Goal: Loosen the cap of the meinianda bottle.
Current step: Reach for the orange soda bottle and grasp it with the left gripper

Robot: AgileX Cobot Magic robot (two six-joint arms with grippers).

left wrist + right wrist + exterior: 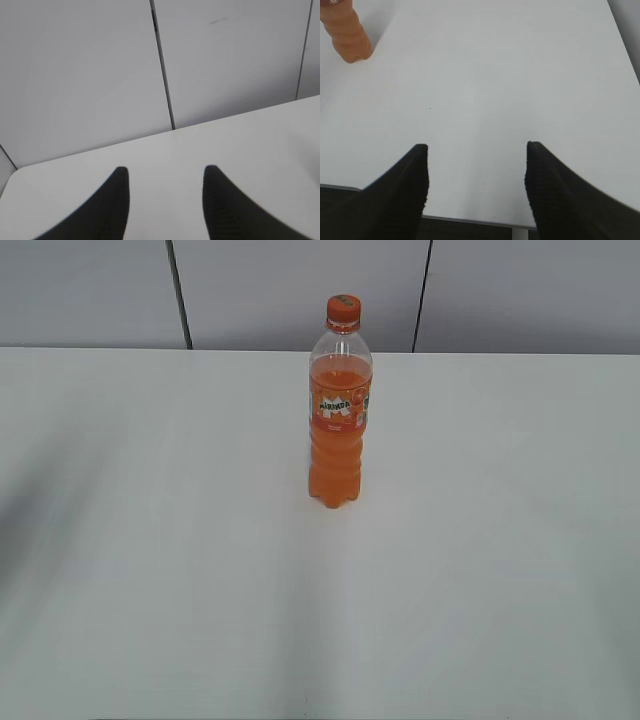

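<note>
The meinianda bottle [339,420] stands upright near the middle of the white table [150,540], with orange drink and an orange-and-green label. The orange cap [343,308] sits on its neck. Neither gripper shows in the exterior view. In the right wrist view my right gripper [476,146] is open and empty above the table's near edge, and the bottle's ridged lower body [348,35] shows far off at the top left. In the left wrist view my left gripper [165,169] is open and empty over the table's far corner; the bottle is out of that view.
A grey panelled wall [300,290] with dark seams stands behind the table. The table's near edge [470,220] shows under my right gripper, and its rounded far corner [15,175] shows at the left of the left wrist view.
</note>
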